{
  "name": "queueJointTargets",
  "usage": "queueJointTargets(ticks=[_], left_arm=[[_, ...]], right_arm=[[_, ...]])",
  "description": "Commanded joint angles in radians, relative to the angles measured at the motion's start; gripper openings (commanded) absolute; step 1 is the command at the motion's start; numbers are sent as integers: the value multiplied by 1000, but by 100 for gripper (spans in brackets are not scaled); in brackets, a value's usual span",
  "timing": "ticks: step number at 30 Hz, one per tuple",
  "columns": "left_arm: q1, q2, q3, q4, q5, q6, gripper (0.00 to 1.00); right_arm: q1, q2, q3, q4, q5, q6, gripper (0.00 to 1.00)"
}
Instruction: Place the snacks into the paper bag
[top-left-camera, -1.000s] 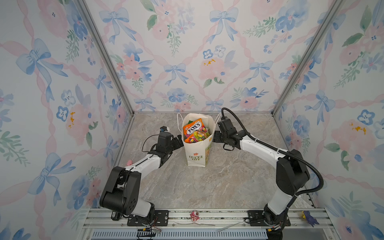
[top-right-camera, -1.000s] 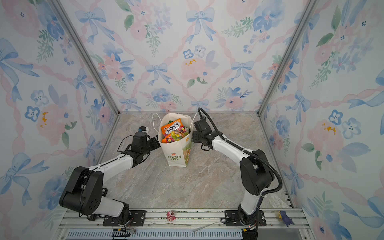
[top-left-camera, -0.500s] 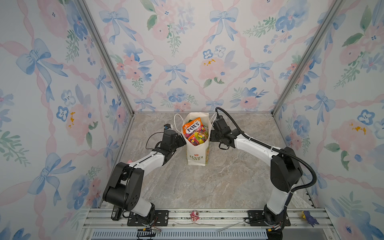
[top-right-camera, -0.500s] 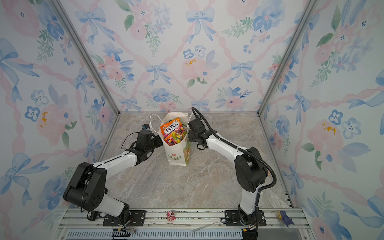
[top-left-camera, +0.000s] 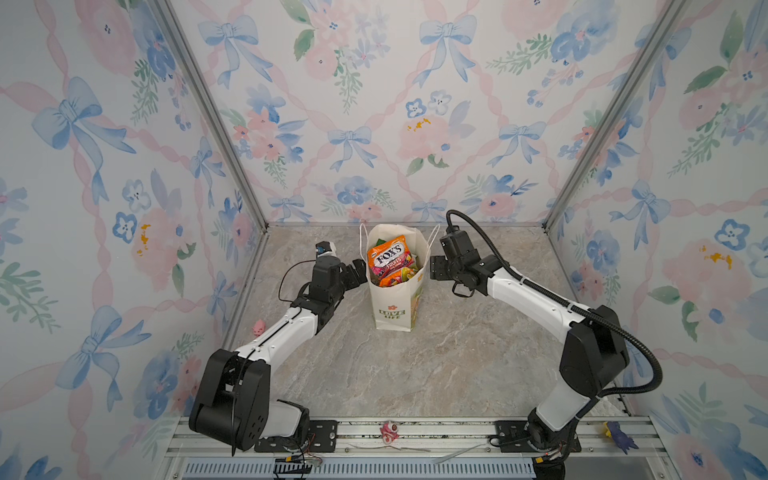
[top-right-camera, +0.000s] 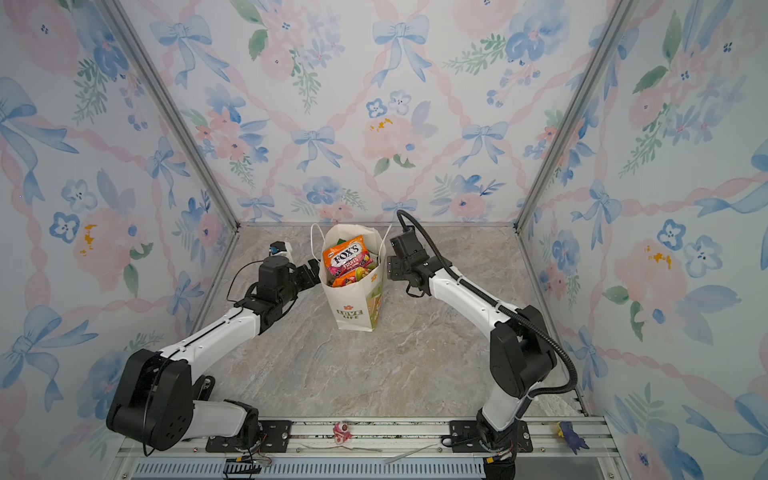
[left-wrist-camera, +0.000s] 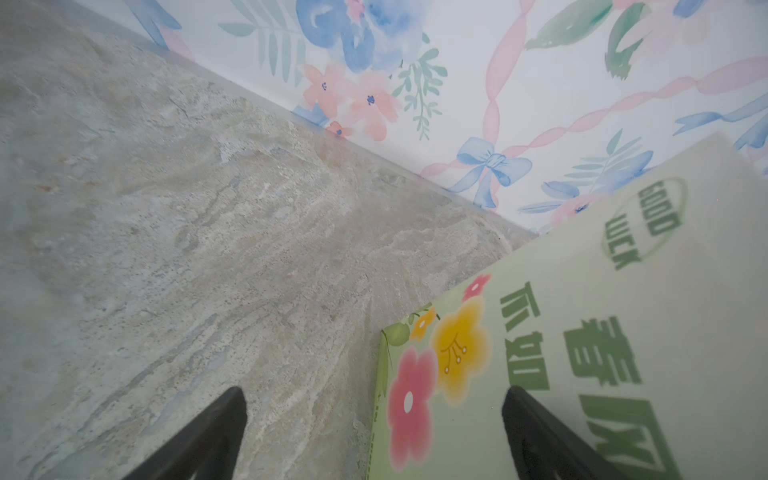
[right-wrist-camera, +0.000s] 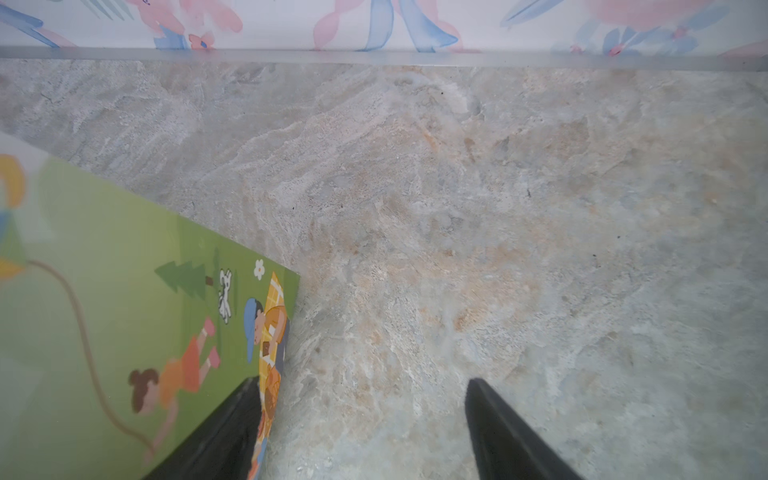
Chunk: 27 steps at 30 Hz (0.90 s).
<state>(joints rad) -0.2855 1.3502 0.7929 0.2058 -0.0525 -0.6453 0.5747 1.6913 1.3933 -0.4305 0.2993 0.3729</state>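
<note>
We see both tools spread wide, holding nothing: left gripper (top-left-camera: 357, 269) and right gripper (top-left-camera: 435, 268) sit just beside the bag's (top-left-camera: 394, 309) upper sides. Left arm (top-left-camera: 286, 328) and right arm (top-left-camera: 536, 299) stretch forward, angled inward. Snacks (top-left-camera: 390, 261) fill the upright bag, toward the back of the table (top-left-camera: 415, 365).

Bright, even, diffuse light fills your cell in both top views; the paper bag (top-left-camera: 395, 303) casts only a faint, soft shadow on the desk (top-left-camera: 436, 365). The wide lens splays the walls (top-left-camera: 374, 104) outward. In your wrist views the bag's print and the dark fingers (left-wrist-camera: 199, 440) blur close to the lens.
</note>
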Motion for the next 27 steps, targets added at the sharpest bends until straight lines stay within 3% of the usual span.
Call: queueJointTargets(ticks=[1, 10, 19, 27], left_arm=[[31, -34, 1, -48, 13, 36, 98], [75, -95, 7, -98, -17, 76, 98], [97, -202, -14, -72, -159, 188, 98], [126, -218, -144, 133, -192, 316, 98]], right_arm=[[-17, -32, -6, -57, -5, -51, 80], [-145, -148, -24, -107, -159, -186, 80], [-352, -279, -134, 20, -364, -372, 80], [-462, -230, -261, 199, -466, -471, 83]])
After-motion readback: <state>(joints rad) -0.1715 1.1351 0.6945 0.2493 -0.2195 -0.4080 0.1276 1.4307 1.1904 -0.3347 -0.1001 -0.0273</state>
